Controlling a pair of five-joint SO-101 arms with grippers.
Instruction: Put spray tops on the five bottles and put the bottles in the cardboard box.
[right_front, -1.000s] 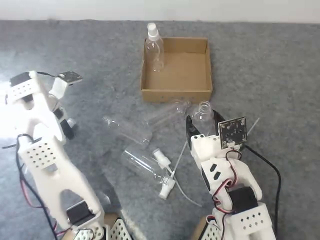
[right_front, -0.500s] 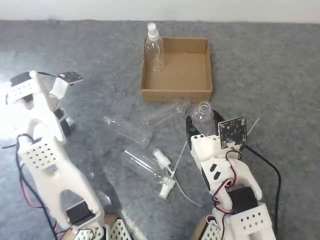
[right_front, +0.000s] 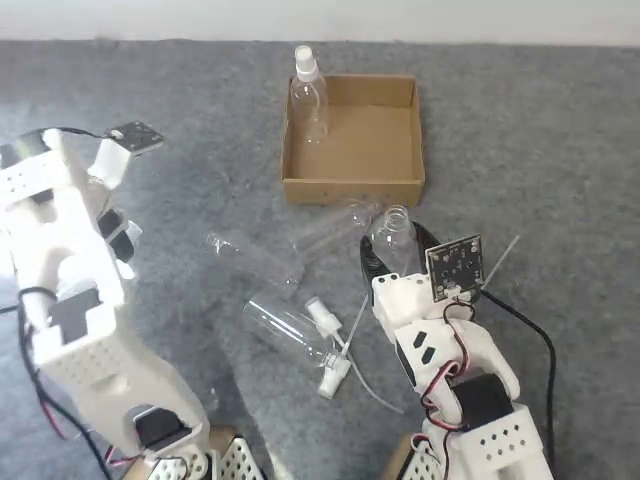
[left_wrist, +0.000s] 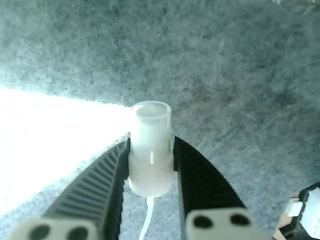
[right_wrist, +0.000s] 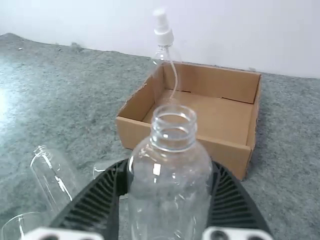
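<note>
Grips a white spray top (left_wrist: 150, 125) in the left hand (left_wrist: 151, 146), both black fingers (left_wrist: 197, 175) pressed against its collar, thin dip tube hanging below, over the grey table (left_wrist: 240, 75) at the left side. Clasps an uncapped clear bottle (right_wrist: 170, 150) upright in the right hand (right_wrist: 169, 170), clenched on the body, open neck up.

Between the two arms, on the table: one loose spray top (right_front: 324, 314) and a second loose spray top (right_front: 335, 377), thin tubes trailing, just beside a capless bottle (right_front: 285, 325) lying on its side.

A little farther: another lying bottle (right_front: 255, 258), then a third lying bottle (right_front: 330, 225) just in front of the cardboard box (right_front: 350, 190).

Farthest, inside the box at its far left corner: a capped bottle (right_front: 308, 95), upright, spray top on.
</note>
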